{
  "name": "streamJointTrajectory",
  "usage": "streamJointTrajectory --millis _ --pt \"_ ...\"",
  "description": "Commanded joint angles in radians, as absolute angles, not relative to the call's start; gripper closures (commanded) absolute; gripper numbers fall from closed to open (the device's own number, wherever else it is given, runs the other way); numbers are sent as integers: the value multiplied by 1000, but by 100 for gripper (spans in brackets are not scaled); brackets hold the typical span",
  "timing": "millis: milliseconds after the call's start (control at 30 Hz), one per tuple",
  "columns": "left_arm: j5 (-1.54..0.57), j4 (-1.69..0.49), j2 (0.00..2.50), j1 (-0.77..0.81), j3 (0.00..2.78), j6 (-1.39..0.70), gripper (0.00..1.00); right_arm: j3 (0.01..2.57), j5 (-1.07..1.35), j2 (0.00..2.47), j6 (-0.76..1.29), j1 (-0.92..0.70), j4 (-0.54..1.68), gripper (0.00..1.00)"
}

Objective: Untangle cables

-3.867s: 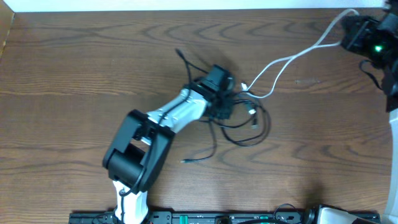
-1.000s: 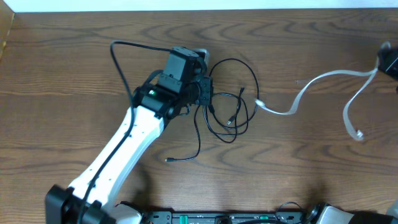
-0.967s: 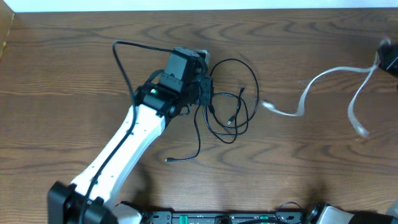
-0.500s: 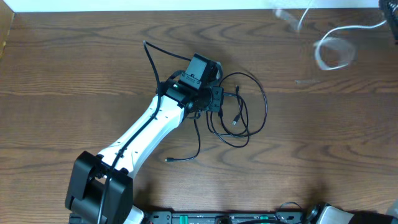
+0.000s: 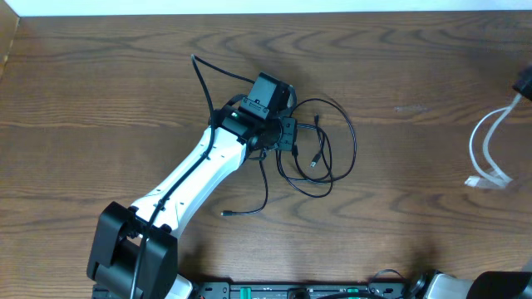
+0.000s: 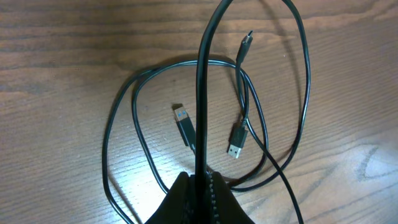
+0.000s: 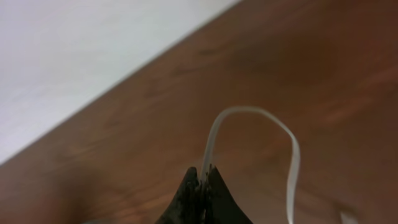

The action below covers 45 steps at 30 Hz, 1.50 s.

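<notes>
Black cables (image 6: 201,93) coil beside left gripper (image 6: 202,179); white cable (image 7: 210,148) well apart.

Brown wood-grain table (image 5: 100,100) fills my overhead view. Dark wavy grain runs left to right, with swirls toward far centre. White strip (image 5: 249,7) along far edge. Tan sliver (image 5: 6,41) at far left corner, cannot tell what. Black rail (image 5: 249,292) along near edge, small green marks on it. My left wrist view: same grain, close and sharp. My right wrist view: table blurred, pale surface (image 7: 74,50) beyond it, upper left.
</notes>
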State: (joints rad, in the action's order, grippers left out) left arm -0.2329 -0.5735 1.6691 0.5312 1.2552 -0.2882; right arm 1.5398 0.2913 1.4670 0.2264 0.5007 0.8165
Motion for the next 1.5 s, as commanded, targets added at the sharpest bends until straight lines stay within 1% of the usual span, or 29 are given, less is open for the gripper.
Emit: streamJointTrajectory --millis 0,100,133,167,267,500,667,767,900,933,967,1000,1033,1067,1133,1167,1233,1367,1400,1467 --pt "-215 -575 1666 529 1262 -289 93 1567 1 1465 197 504 847 99" --pt "-216 -575 1666 529 1262 -289 92 1589 -71 1465 197 503 859 99" --pt "-216 -576 1666 529 1262 -289 94 1599 -80 1465 197 503 856 99" --pt "-216 -576 1666 529 1262 -289 93 1603 -80 1465 197 503 852 99" --pt "-216 -580 1666 529 1262 -289 93 1603 -113 1473 198 504 834 99" --pt "-216 -590 1666 529 1262 -289 93 1603 -160 1568 223 526 833 99" --pt "-216 -591 1666 529 1262 -289 93 1603 -297 1654 225 543 848 99" --pt "-216 -591 1666 529 1262 -289 93 1602 -374 1695 262 560 873 99" --pt "-216 -591 1666 529 1262 -289 93 1602 -379 1723 307 591 888 99" --pt "-216 -590 1666 529 1262 -289 92 1602 -377 1723 308 593 885 95" --pt "-216 -590 1666 529 1262 -289 93 1602 -368 1723 309 593 882 83" --pt "-216 -591 1666 529 1262 -289 93 1602 -329 1723 310 593 876 63" --pt "-216 -590 1666 529 1262 -289 93 1602 -289 1723 310 593 871 52" --pt "-216 -591 1666 529 1262 -289 93 1602 -233 1723 309 593 868 44" --pt "-216 -591 1666 529 1262 -289 92 1602 -135 1723 310 593 868 39" --pt "-216 -591 1666 529 1262 -289 93 1602 -94 1723 309 591 868 38" --pt "-215 -591 1666 529 1262 -289 92 1602 59 1723 300 584 871 34" --pt "-221 -581 1666 529 1262 -287 93 1602 288 1723 243 557 924 31" --pt "-245 -567 1664 529 1262 -281 92 1602 326 1723 226 548 939 30" --pt "-364 -494 1645 529 1262 -258 93 1602 428 1723 157 511 987 28"
